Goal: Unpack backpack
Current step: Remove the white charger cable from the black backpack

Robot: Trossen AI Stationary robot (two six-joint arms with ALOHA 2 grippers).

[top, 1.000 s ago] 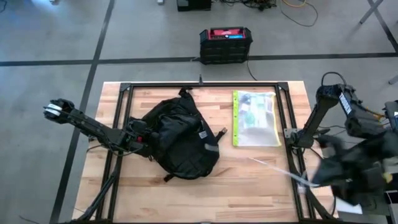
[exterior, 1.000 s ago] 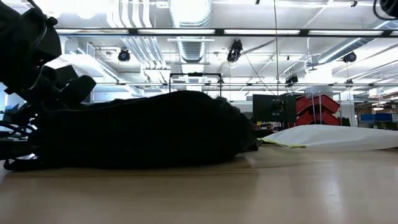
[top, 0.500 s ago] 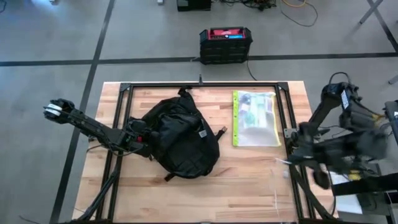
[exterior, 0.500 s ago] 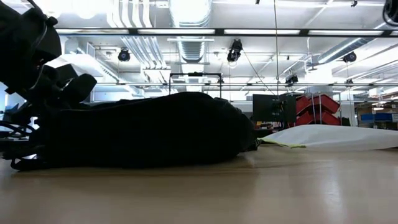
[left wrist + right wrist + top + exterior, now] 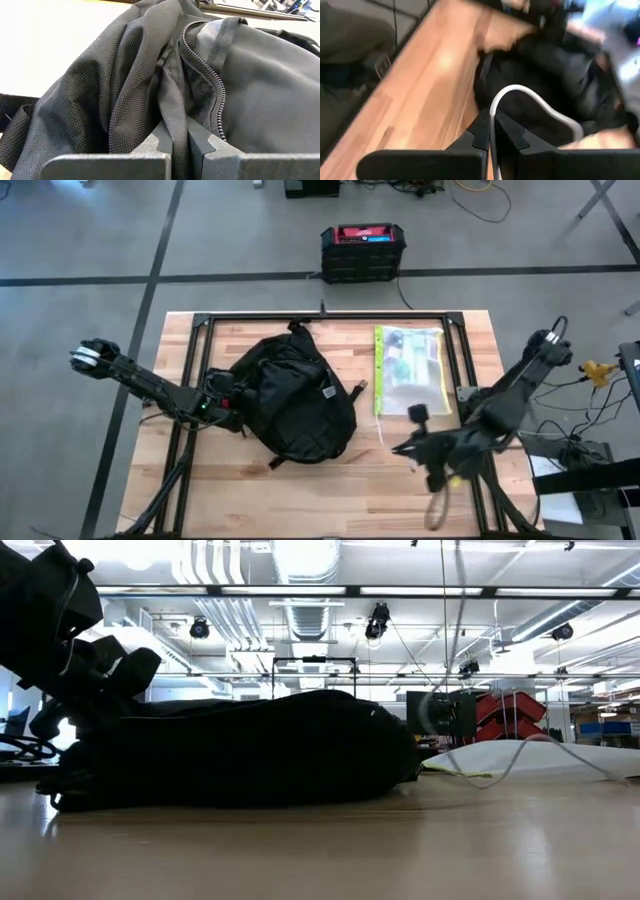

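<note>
left tool (image 5: 179, 145): pinching backpack (image 5: 290, 400) fabric | right tool (image 5: 492, 131): clamped on blurred white cable (image 5: 530, 97)

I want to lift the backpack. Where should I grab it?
Probably the top loop of the backpack, coming from the far side of the table: it sticks out past the soft body there. The left hand pinches fabric at its left side.

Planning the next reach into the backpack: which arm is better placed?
Probably the right. The left pincer is shut on a fold of the backpack beside its zip, at the bag's left side, anchoring it. The right pincer, over the table's front right, grips only a white cable, which it must drop first.
</note>
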